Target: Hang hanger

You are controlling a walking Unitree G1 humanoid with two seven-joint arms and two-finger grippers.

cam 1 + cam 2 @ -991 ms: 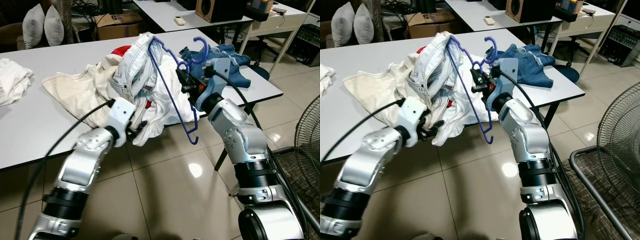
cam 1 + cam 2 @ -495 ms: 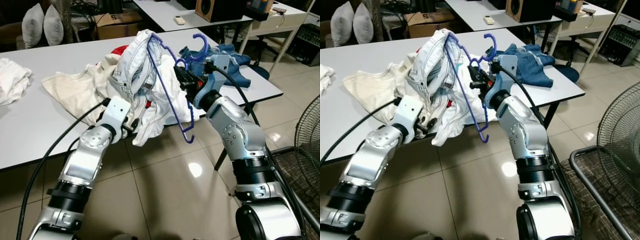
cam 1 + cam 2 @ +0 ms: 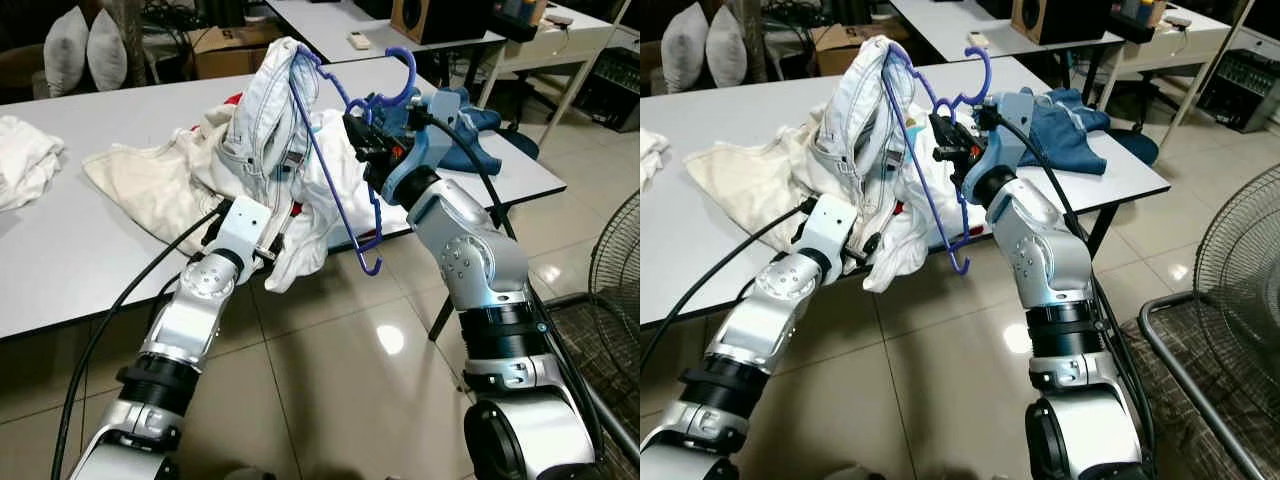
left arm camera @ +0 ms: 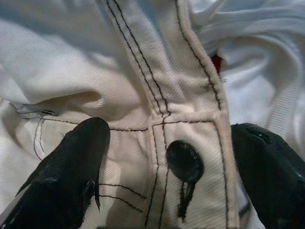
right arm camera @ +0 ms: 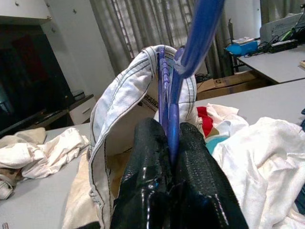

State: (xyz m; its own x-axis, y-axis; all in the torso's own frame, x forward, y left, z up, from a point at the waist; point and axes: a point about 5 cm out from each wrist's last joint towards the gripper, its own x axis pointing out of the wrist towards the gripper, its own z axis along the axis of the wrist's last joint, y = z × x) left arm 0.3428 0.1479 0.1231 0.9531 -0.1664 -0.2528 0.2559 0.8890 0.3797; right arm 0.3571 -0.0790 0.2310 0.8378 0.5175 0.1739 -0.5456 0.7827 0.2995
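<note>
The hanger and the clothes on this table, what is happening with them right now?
The right end effector is shut on the blue hanger and holds it up above the white table. A pale denim garment is draped over one end of the hanger. The left end effector has its fingers open around a seam of that garment, low at the table's edge. Other clothes lie piled on the table.

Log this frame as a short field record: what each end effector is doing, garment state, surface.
right end effector: shut on blue plastic hanger, held above the table
left end effector: fingers open around a seam of the pale denim garment
garment: one end draped over the hanger, rest on the clothes pile
surface: white table
</note>
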